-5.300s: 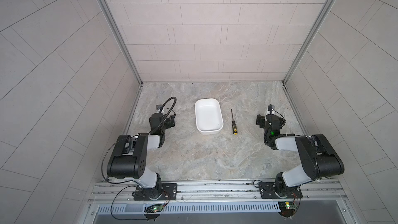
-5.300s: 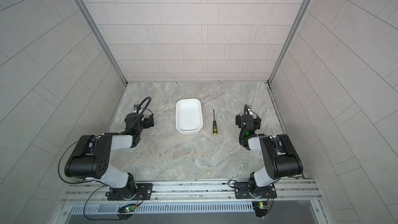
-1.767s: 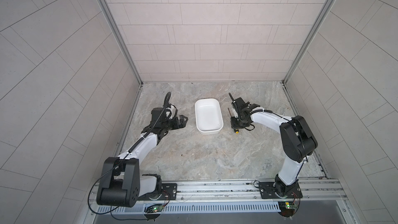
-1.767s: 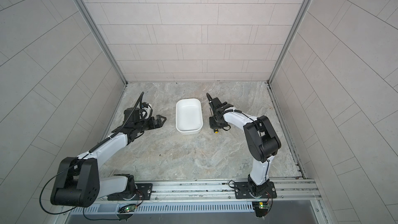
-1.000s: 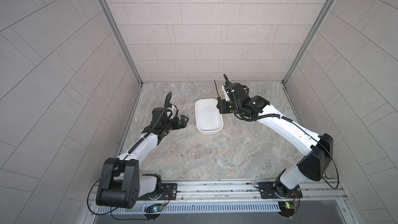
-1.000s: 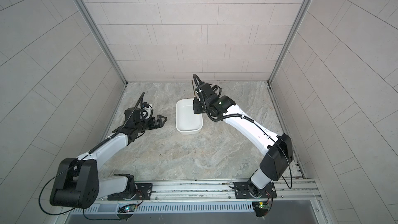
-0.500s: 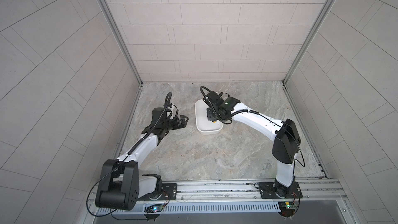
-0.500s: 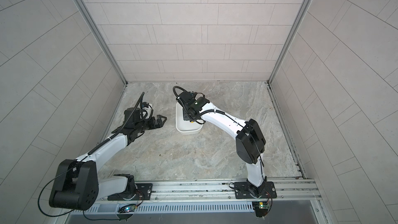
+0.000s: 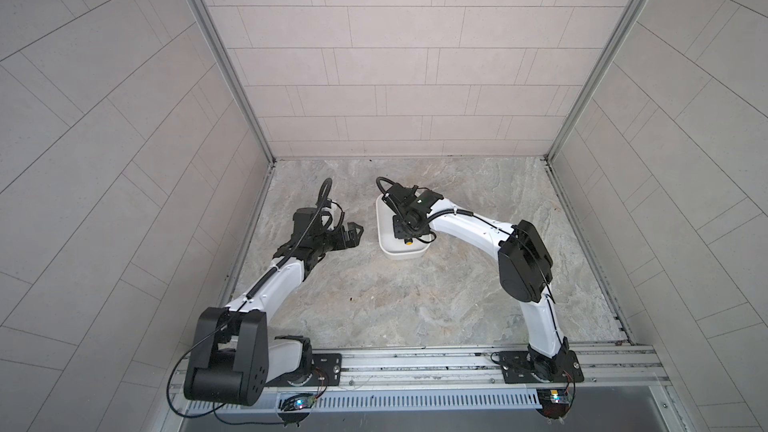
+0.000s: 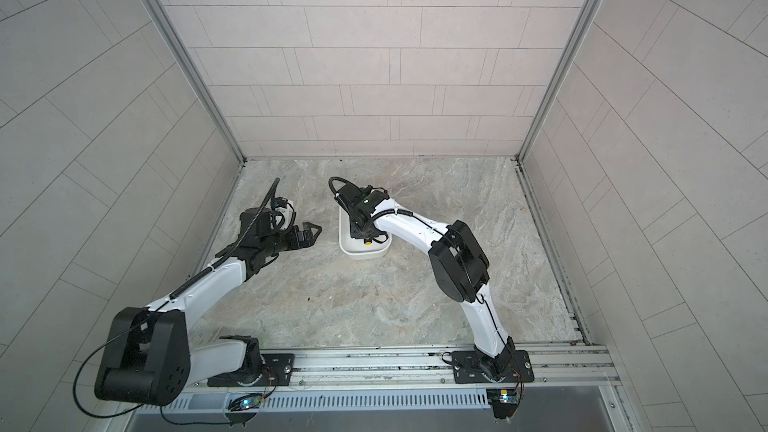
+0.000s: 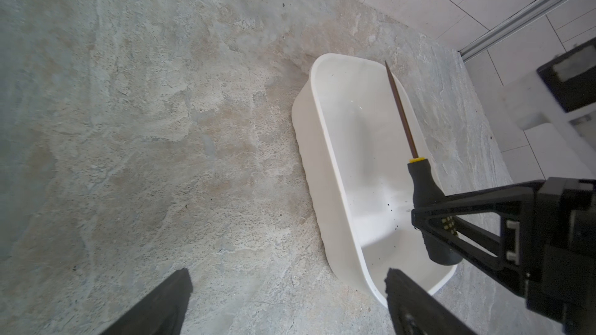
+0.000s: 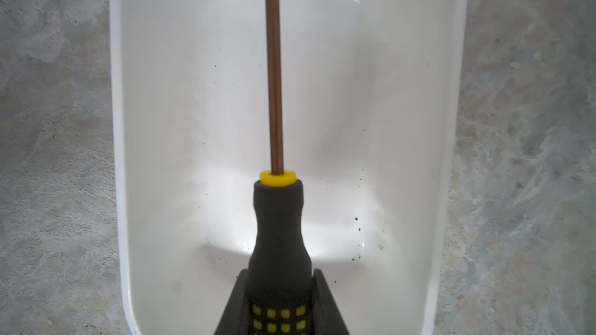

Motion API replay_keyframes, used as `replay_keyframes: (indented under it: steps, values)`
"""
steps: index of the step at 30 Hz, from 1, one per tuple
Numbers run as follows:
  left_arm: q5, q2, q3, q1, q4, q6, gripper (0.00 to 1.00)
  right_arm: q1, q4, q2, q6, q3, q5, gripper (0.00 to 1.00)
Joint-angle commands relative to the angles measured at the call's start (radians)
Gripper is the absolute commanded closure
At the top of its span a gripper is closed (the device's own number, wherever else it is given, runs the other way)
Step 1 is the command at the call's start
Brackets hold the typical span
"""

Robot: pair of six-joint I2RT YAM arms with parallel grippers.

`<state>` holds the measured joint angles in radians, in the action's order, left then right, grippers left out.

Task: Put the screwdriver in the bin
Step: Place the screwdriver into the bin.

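Already the better part looks done. Across the marbled tabletop (image 9: 415, 305) the right arm (image 9: 469, 228) reaches in and bends down over the bin (image 9: 399, 252). The left arm (image 9: 274, 288) hangs just beside the bin, and the left gripper (image 9: 351, 234) is spread wide with nothing in it. The bin, a shallow white tray, sits flat on the tabletop with no tool lying in it yet. The right gripper (image 12: 280, 285) is clamped tight on the black handle of the screwdriver (image 12: 279, 236). The tool is held lengthwise over the bin's floor, its shaft running toward the far end wall. Whether any part touches the plastic I cannot tell. By my reading the pickup and carry are finished, and what is left is to lower a little, let go and pull clear.
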<state>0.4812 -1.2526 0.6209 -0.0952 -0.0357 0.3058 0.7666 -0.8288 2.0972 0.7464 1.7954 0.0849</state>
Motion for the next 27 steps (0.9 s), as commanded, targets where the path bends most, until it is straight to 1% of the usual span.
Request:
replay_keyframes:
  steps: [1,10,21,22,26,27]
  values:
    - [-0.007,0.01,0.003,-0.006,0.008,-0.017,0.0,0.001,-0.025,0.023,0.026,0.033,0.009,1.0]
    - [-0.012,0.012,0.001,-0.006,0.01,-0.023,0.0,-0.012,-0.046,0.11,0.025,0.094,-0.006,1.0]
    - [-0.026,-0.003,0.007,-0.006,0.012,-0.038,0.0,-0.025,-0.049,0.168,0.022,0.122,-0.013,1.0]
    - [-0.026,-0.006,0.007,-0.006,0.01,-0.038,0.0,-0.026,-0.051,0.174,0.022,0.125,-0.014,0.99]
    - [-0.024,-0.014,0.008,-0.005,0.007,-0.038,0.0,-0.026,-0.054,0.186,0.019,0.134,-0.022,0.84]
    - [-0.024,-0.015,0.007,-0.006,0.007,-0.04,0.0,-0.027,-0.054,0.189,0.019,0.136,-0.023,0.81]
